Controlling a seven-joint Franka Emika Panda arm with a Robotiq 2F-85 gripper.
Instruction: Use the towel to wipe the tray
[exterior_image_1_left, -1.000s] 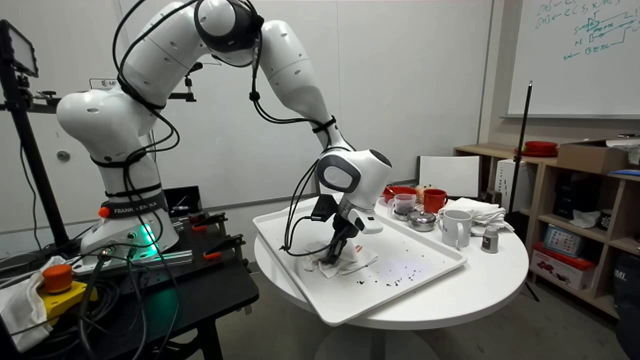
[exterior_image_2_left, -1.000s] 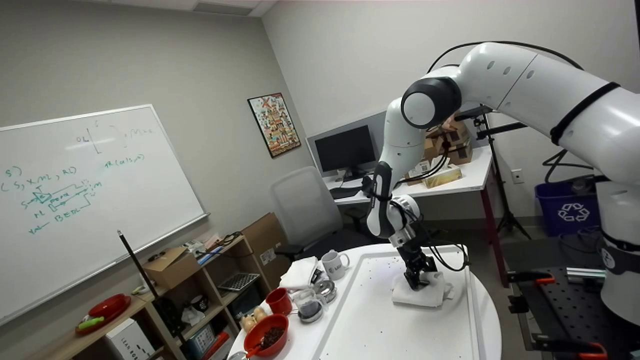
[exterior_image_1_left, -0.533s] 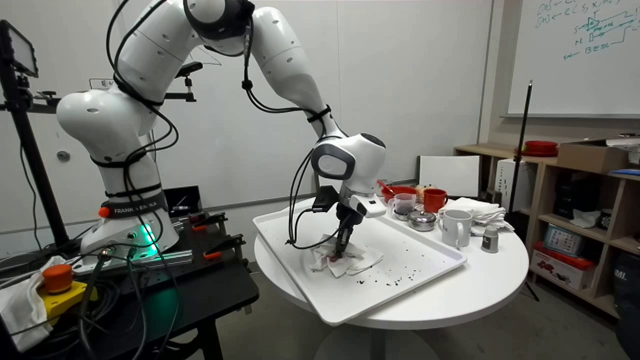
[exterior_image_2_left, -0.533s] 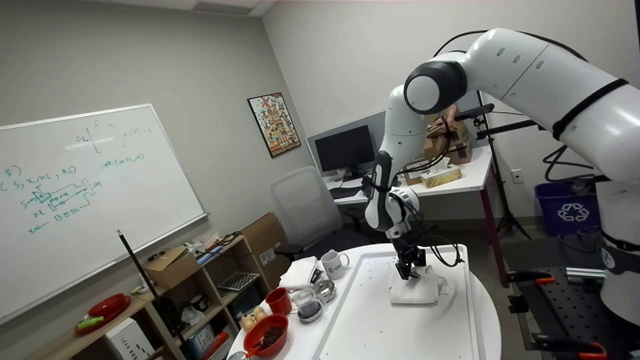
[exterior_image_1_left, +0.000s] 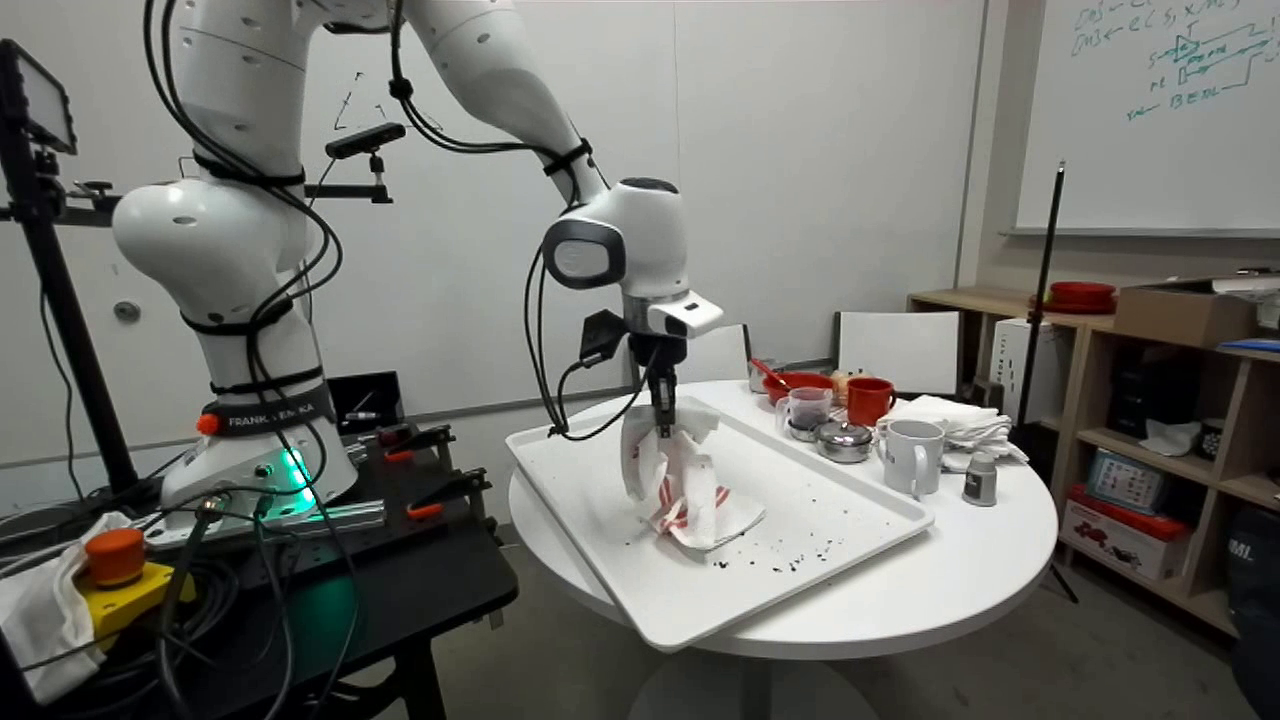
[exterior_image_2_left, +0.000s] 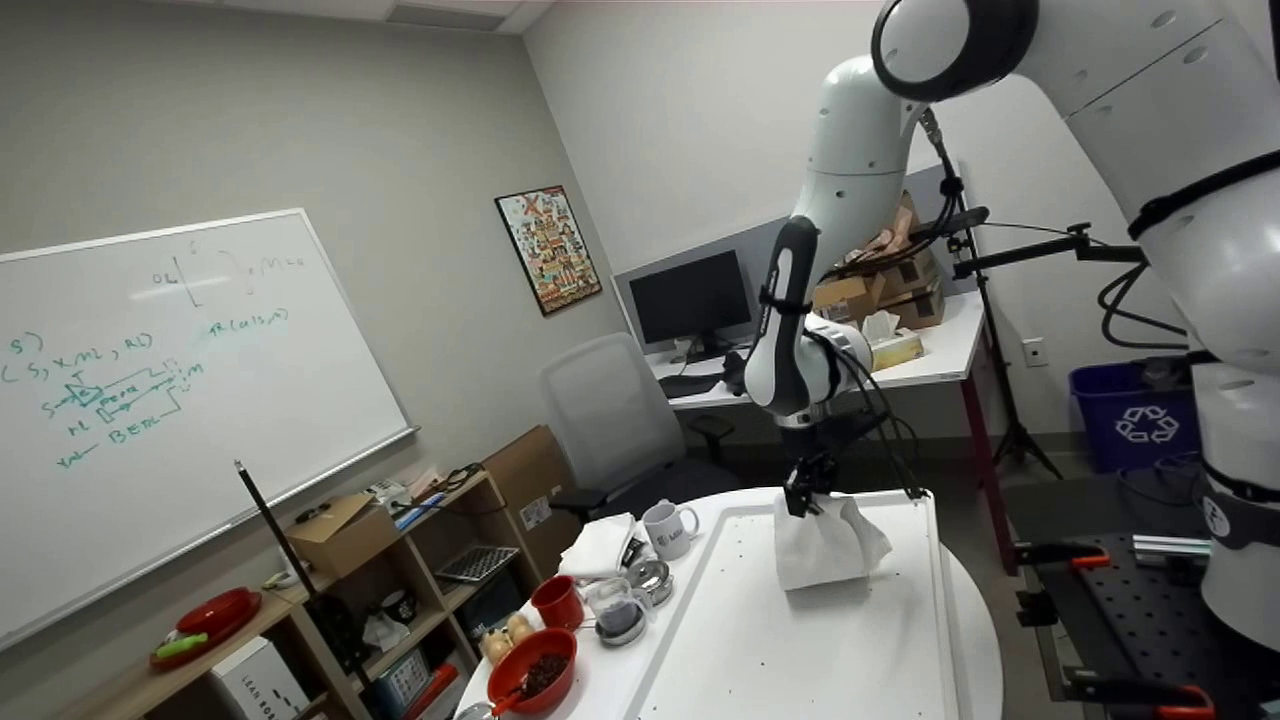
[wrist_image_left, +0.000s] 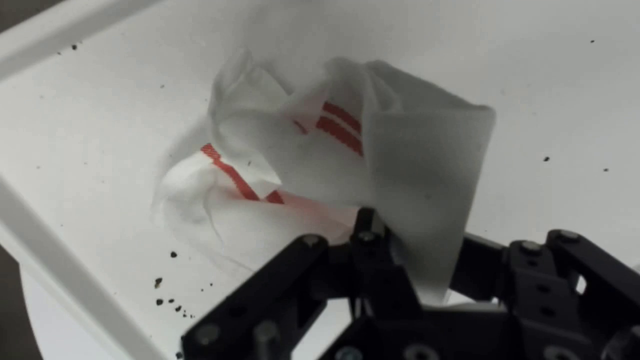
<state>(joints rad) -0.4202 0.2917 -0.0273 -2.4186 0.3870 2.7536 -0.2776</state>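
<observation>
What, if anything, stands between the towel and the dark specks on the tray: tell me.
Nothing visible. The gripper holds the towel over the tray, and only tray surface lies between it and the dark specks; the pale mug stands outside the tray.

In exterior view, left: "FRANKA EMIKA", partly covered, dark band (exterior_image_1_left: 300, 408) on arm base (exterior_image_1_left: 235, 472). In exterior view: "LEAN ROBO…", white box (exterior_image_2_left: 262, 682), lower left; recycling sign (exterior_image_2_left: 1147, 424), blue bin (exterior_image_2_left: 1100, 415), right; whiteboard (exterior_image_2_left: 200, 420), upper left, handwriting (exterior_image_2_left: 132, 433) mostly illegible.

It's a robotics lab — whiteboard (exterior_image_2_left: 190, 400), office chair (exterior_image_2_left: 608, 410), monitor (exterior_image_2_left: 690, 298), robot arm (exterior_image_1_left: 250, 90).
</observation>
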